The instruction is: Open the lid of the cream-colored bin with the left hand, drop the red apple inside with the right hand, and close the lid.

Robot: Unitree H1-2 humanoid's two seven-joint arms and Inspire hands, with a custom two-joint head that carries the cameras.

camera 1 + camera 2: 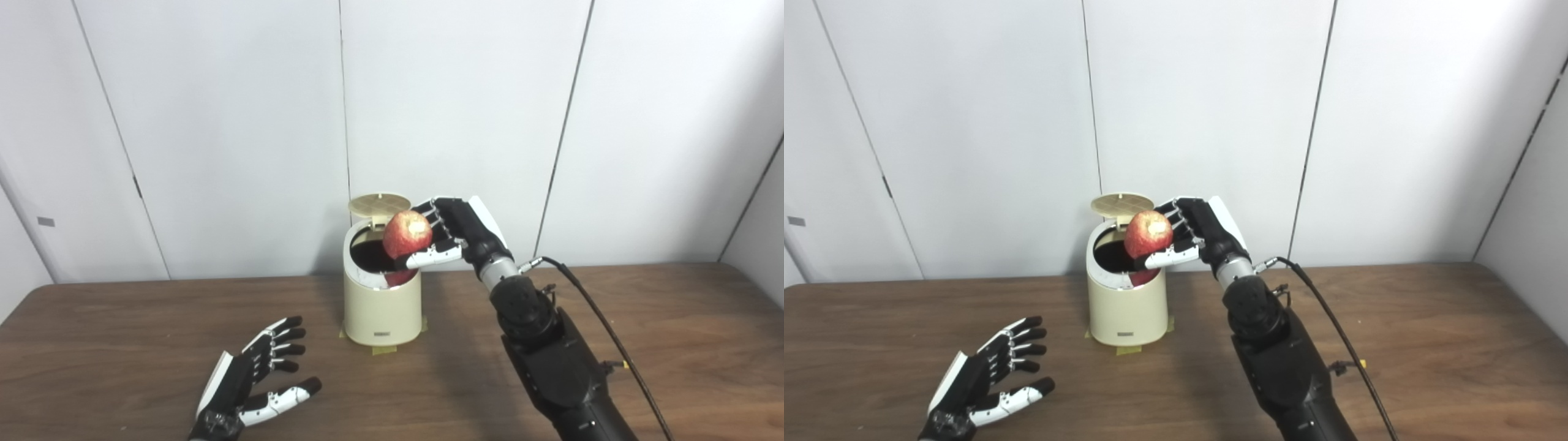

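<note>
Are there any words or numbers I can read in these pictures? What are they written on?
No words or numbers can be read here.
The cream-colored bin has a tiny dark mark low on its front, maybe a label, but it is too small and blurred to read.
The red apple, the open lid, both hands, the table and the wall show no writing.
</note>
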